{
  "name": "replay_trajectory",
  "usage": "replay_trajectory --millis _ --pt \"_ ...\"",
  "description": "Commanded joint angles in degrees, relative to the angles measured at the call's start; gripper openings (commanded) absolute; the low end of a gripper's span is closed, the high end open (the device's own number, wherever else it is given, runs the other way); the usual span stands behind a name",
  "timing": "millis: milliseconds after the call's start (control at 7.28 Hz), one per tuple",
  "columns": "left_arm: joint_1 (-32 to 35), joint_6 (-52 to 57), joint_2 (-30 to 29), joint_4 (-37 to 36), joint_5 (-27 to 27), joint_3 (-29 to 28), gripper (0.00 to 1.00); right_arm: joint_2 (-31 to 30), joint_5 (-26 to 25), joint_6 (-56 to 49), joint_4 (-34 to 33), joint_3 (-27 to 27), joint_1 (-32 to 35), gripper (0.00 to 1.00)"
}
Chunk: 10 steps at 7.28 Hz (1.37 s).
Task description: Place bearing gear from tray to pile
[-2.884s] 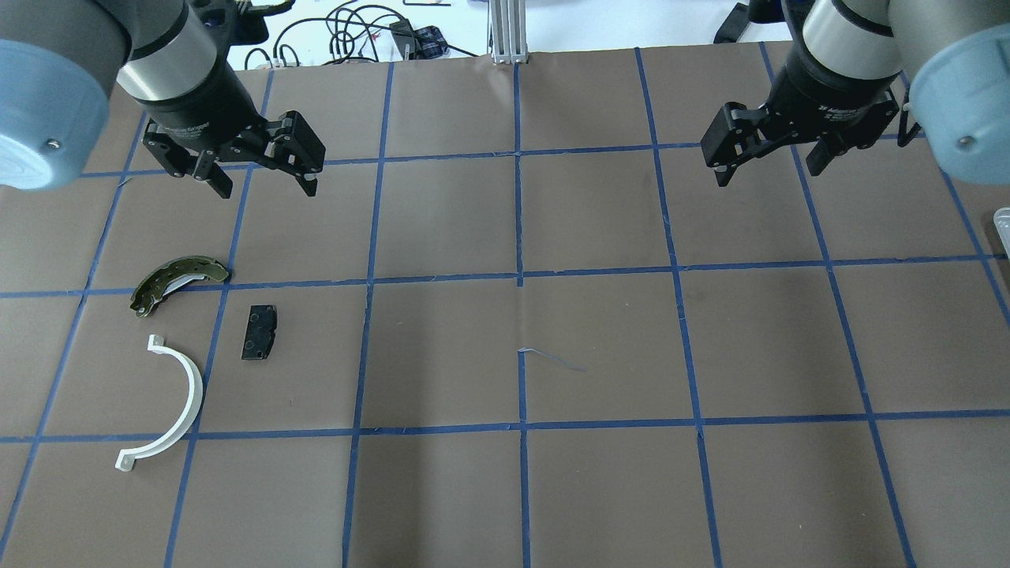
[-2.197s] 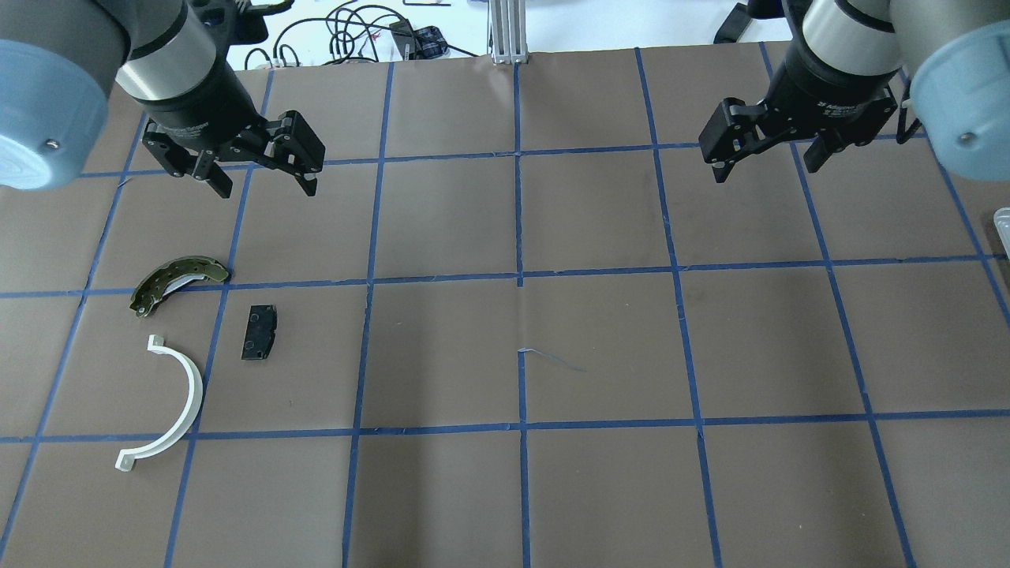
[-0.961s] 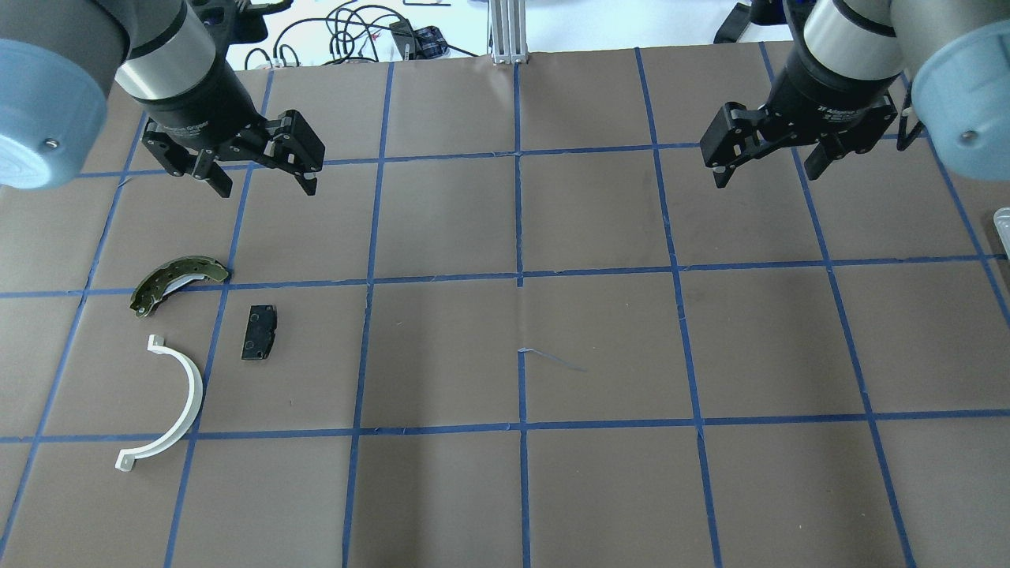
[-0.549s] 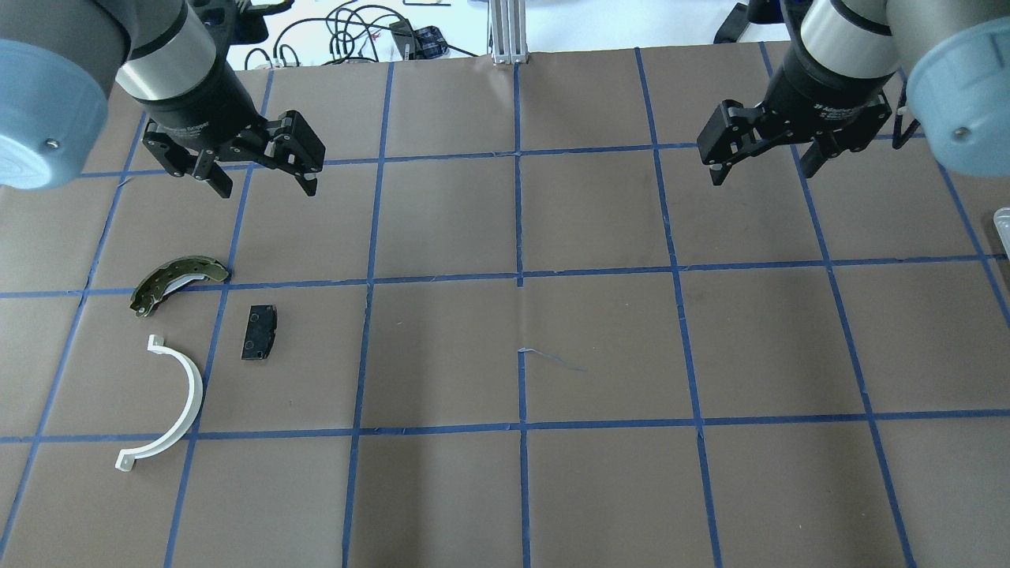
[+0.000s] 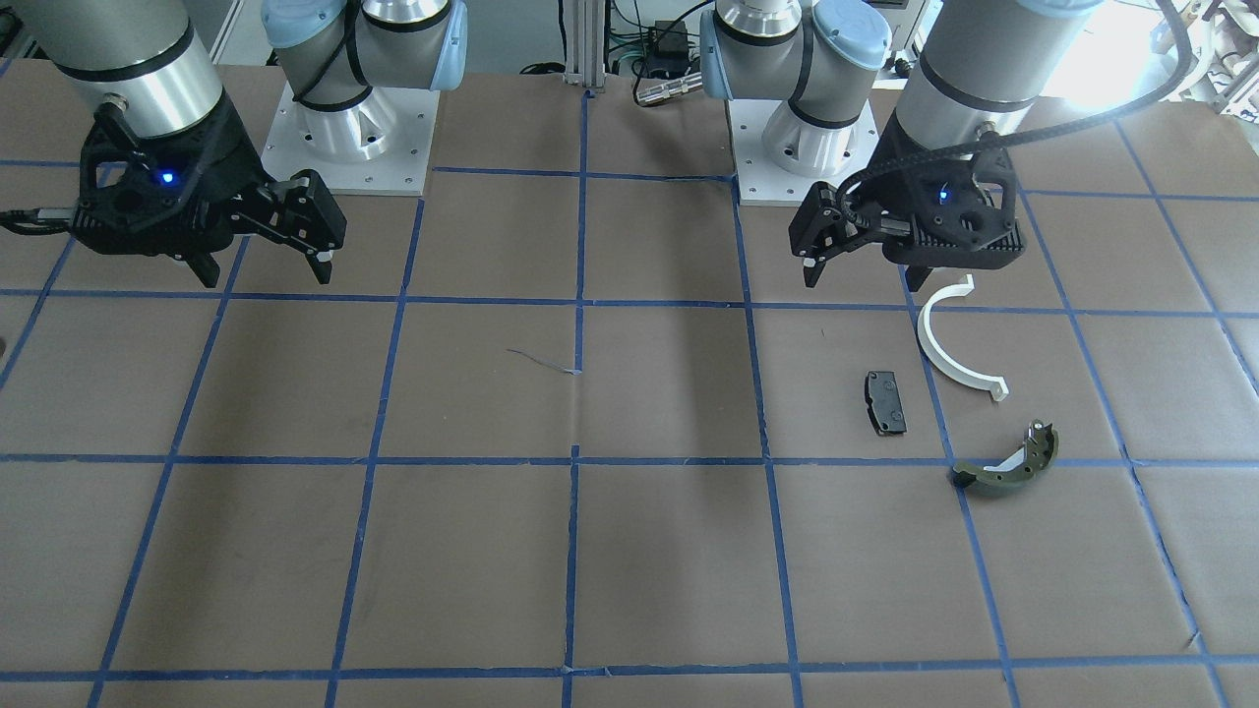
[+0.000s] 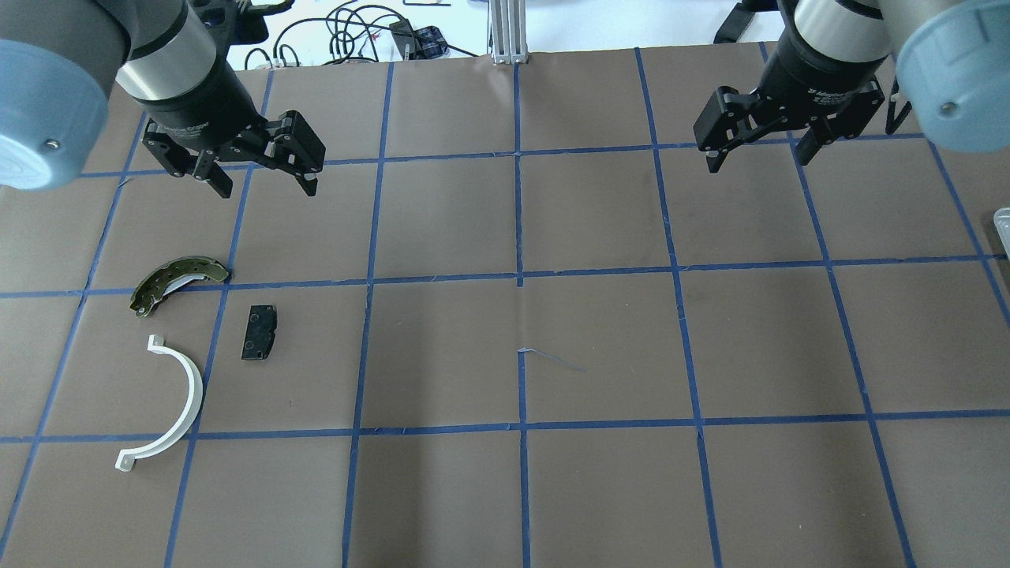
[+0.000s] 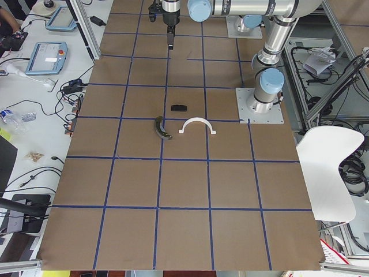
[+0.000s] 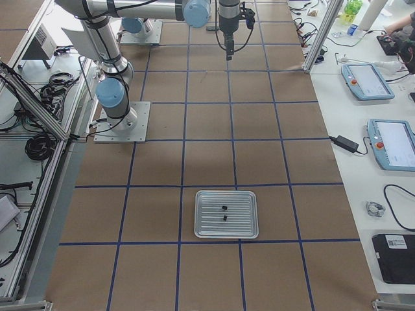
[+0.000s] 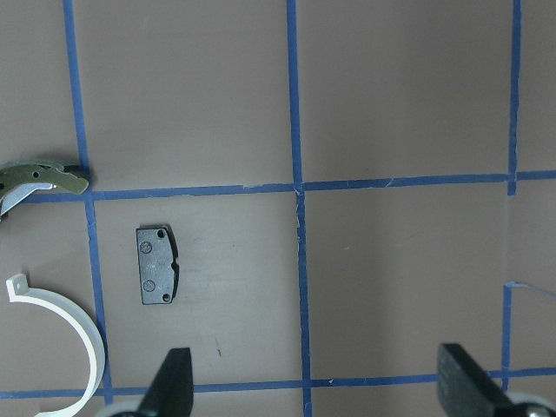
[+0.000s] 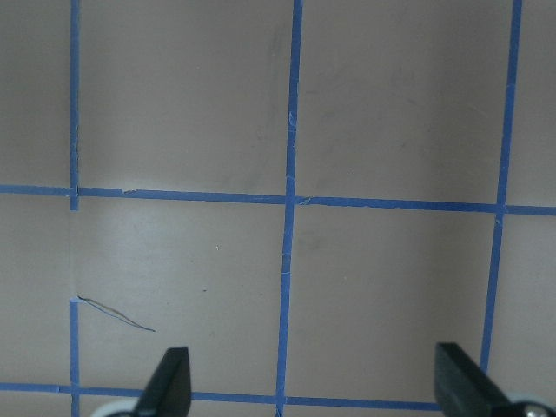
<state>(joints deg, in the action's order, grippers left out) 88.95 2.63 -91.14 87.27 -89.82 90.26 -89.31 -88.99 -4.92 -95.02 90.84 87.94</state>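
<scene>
The pile lies on the robot's left: a white curved half-ring (image 6: 183, 394), a small black pad (image 6: 259, 332) and an olive-green curved shoe (image 6: 177, 282). My left gripper (image 6: 267, 186) is open and empty, hovering beyond the shoe; its wrist view shows the pad (image 9: 158, 265) ahead of its fingers (image 9: 169, 387). My right gripper (image 6: 759, 160) is open and empty over the far right squares. The ribbed metal tray (image 8: 227, 194) holds two small dark parts (image 8: 224, 213); I cannot tell which is the bearing gear. In the overhead view only the tray's edge (image 6: 1003, 223) shows.
The table is brown paper with a blue tape grid (image 6: 519, 276). A small tear in the paper (image 6: 552, 359) lies near the middle. Cables and an aluminium post (image 6: 505, 31) sit beyond the far edge. Both arm bases (image 5: 349, 138) stand at the robot's side.
My right gripper has drifted a little toward the far edge of the table, still open. The left arm and the pile parts have not moved.
</scene>
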Motion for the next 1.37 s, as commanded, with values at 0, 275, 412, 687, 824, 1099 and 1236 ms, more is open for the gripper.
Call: replay_trajectory --millis 0,275,412,687,824,1099,1236 --pt "0.0 0.0 0.0 0.0 0.0 0.0 1.0 1.4 -0.7 -1.1 -0.2 0.0 -1.1 1.0" --pt "-0.1 0.0 0.0 0.0 0.0 0.0 1.0 1.9 -0.6 -6.5 -0.1 0.0 -10.9 1.0" --pt "-0.1 0.0 0.0 0.0 0.0 0.0 1.0 3.3 -0.5 -14.9 -0.2 0.0 -17.1 1.0" --pt "-0.1 0.0 0.0 0.0 0.0 0.0 1.0 6.8 -0.5 -32.5 -3.5 0.0 -29.5 1.0" --pt "-0.1 0.0 0.0 0.0 0.0 0.0 1.0 9.1 -0.5 -37.5 -6.6 0.0 -34.9 1.0" --pt "-0.1 0.0 0.0 0.0 0.0 0.0 1.0 14.5 -0.4 -44.3 -12.8 0.0 -40.9 1.0" --pt "-0.1 0.0 0.0 0.0 0.0 0.0 1.0 16.8 -0.4 -46.3 -15.2 0.0 -43.5 1.0"
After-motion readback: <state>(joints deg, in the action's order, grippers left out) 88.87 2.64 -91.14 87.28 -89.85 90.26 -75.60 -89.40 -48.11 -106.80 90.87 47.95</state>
